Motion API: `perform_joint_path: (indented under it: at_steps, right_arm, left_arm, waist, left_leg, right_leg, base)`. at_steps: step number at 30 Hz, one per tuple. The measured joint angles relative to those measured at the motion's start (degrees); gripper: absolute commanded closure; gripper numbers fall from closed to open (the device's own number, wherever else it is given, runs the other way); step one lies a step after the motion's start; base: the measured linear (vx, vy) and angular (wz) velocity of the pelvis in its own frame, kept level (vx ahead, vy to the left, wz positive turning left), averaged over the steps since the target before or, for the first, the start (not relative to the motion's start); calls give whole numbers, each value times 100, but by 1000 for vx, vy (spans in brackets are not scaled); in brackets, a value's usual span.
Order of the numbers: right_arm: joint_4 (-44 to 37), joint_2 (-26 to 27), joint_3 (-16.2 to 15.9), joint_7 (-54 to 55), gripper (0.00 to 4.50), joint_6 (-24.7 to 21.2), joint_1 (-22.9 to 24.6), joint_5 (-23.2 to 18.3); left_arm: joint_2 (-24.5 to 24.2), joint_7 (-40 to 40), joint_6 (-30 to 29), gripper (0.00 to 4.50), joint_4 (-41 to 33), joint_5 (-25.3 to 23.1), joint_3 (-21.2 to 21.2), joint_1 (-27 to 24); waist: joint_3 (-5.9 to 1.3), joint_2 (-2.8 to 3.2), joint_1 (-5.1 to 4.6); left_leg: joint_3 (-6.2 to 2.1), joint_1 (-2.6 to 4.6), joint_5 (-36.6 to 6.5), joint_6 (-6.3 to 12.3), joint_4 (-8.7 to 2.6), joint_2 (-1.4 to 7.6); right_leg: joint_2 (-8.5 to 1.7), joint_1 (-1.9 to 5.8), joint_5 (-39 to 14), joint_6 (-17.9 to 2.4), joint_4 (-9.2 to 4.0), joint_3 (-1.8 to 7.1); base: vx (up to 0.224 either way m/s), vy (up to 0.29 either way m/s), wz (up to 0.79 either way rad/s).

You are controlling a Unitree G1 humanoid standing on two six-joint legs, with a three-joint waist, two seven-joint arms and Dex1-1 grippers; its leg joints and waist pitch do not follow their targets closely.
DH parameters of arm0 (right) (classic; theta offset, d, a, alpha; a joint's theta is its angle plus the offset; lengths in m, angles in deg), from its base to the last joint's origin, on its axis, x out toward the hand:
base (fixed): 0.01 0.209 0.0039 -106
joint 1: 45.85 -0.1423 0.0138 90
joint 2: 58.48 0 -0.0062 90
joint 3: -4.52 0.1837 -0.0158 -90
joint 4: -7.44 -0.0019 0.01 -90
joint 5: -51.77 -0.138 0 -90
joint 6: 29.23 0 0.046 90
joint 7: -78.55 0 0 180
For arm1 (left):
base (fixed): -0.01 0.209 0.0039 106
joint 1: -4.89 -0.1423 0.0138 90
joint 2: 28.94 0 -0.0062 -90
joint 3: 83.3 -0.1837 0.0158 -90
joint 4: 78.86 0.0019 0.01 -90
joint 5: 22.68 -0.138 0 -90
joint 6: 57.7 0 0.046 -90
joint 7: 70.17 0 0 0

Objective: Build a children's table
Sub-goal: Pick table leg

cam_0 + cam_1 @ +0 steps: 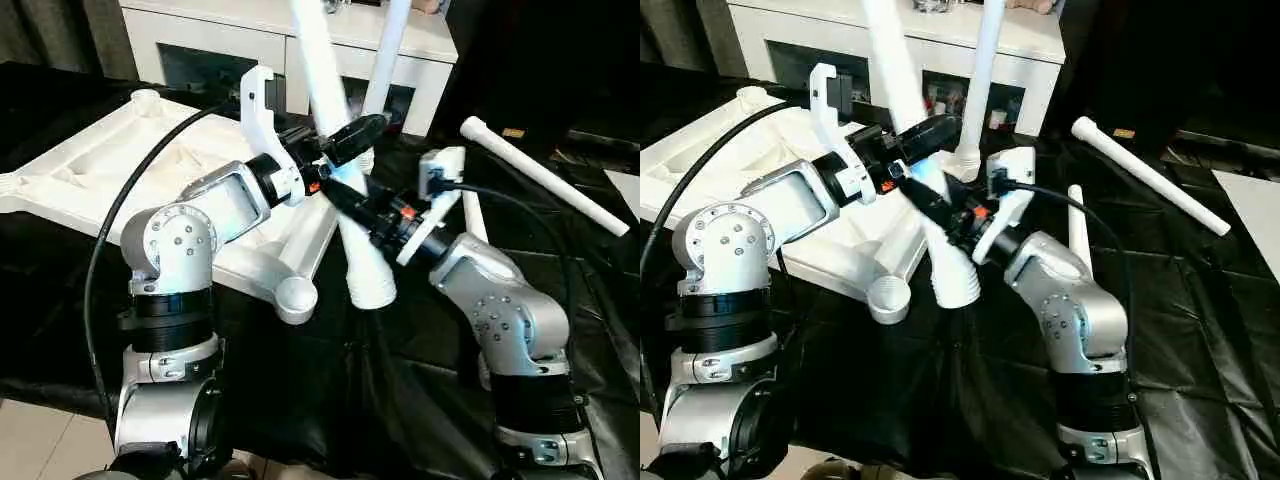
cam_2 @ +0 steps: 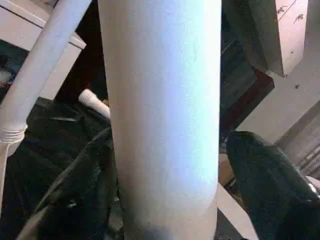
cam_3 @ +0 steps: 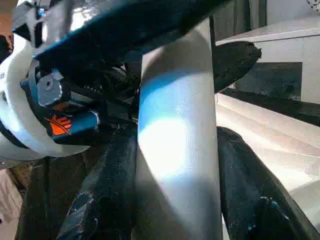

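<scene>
The children's table top (image 1: 90,160) lies upside down on black cloth, ribbed side up, with one white leg (image 1: 388,60) standing in a far corner. A second white leg (image 1: 325,70) leans over the near edge, its thick end (image 1: 370,282) down beside an empty corner socket (image 1: 297,298). My right gripper (image 1: 365,205) is shut on the lower part of this leg, both black fingers (image 3: 110,190) pressed to it. Higher up, my left gripper (image 1: 345,140) straddles the same leg (image 2: 165,125), open, with a narrow gap at one finger (image 2: 270,190).
Two loose white legs lie on the black cloth to the right, a long one (image 1: 545,175) and another (image 1: 470,215) partly behind my right arm. A white cabinet (image 1: 200,40) stands behind the table top. A black cable (image 1: 110,230) loops off my left arm.
</scene>
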Motion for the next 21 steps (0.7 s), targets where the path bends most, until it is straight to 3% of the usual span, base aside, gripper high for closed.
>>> perform_joint_path:
  at_steps: [15, 17, 18, 21]
  right_arm:
    - [11, -80, -93, 56, 275, 108, 0, 23]
    - [11, -87, -116, 63, 275, 131, 0, 24]
    - [11, -90, -124, 66, 275, 151, 0, 26]
    - [11, -91, -161, 88, 205, 182, -1, 26]
  left_arm:
    - [-88, 144, -12, 226, 47, 47, -11, 0]
    - [-92, 134, -17, 226, 48, 96, -9, 0]
    - [-109, 111, -18, 252, 48, 105, -9, 0]
    - [-138, 46, -18, 260, 51, 126, -6, 0]
  waist:
    - [0, 0, -2]
    - [0, 0, -1]
    - [0, 0, 0]
    - [0, 0, -1]
  left_leg:
    - [-5, -19, -6, 11, 15, 4]
    - [-5, -19, -6, 11, 15, 4]
    - [-5, -19, -6, 11, 16, 4]
    - [-5, -19, -6, 11, 17, 4]
  right_leg:
    - [0, -2, 4, -2, -5, -7]
    - [0, -2, 4, -2, -5, -8]
    - [0, -2, 4, -2, -5, -8]
    - [0, -2, 4, -2, -5, -7]
  base:
    - [0, 0, 0]
    - [0, 0, 0]
    - [0, 0, 0]
    - [0, 0, 0]
